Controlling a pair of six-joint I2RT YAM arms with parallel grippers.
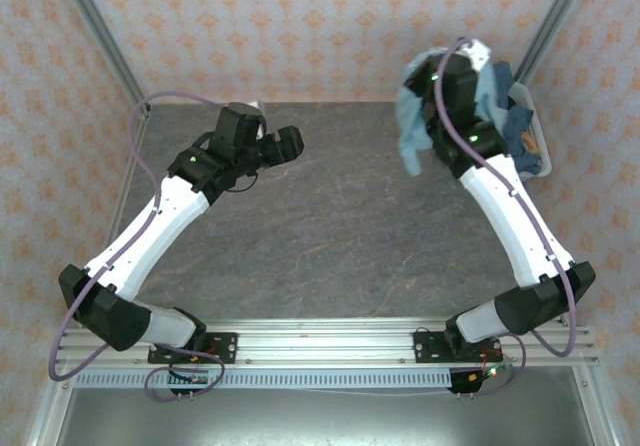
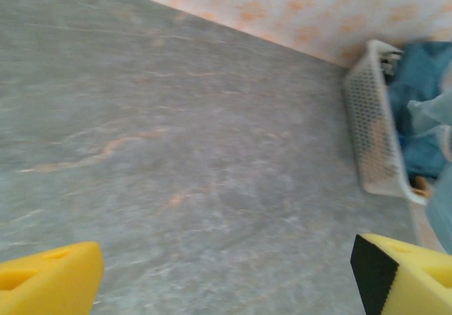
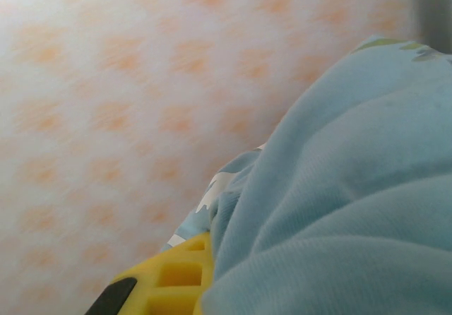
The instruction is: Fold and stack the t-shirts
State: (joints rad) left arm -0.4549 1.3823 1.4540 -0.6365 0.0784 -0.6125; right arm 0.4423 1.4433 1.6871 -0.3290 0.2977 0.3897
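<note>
A light sky-blue t-shirt (image 1: pixel 412 126) with white print hangs in the air at the back right, held up above the table by my right gripper (image 1: pixel 448 66), which is shut on it. In the right wrist view the same shirt (image 3: pixel 339 202) drapes over one yellow finger (image 3: pixel 169 283) and hides the other. More blue t-shirts (image 1: pixel 512 118) lie in the white basket (image 1: pixel 538 136). My left gripper (image 1: pixel 285 144) hovers over the back left of the table, open and holding nothing, its yellow fingertips (image 2: pixel 49 280) wide apart.
The white plastic basket (image 2: pixel 371 128) stands at the table's back right edge, beside the wallpapered wall. The grey marbled table top (image 1: pixel 330 216) spreads between the two arms. Metal frame posts rise at both back corners.
</note>
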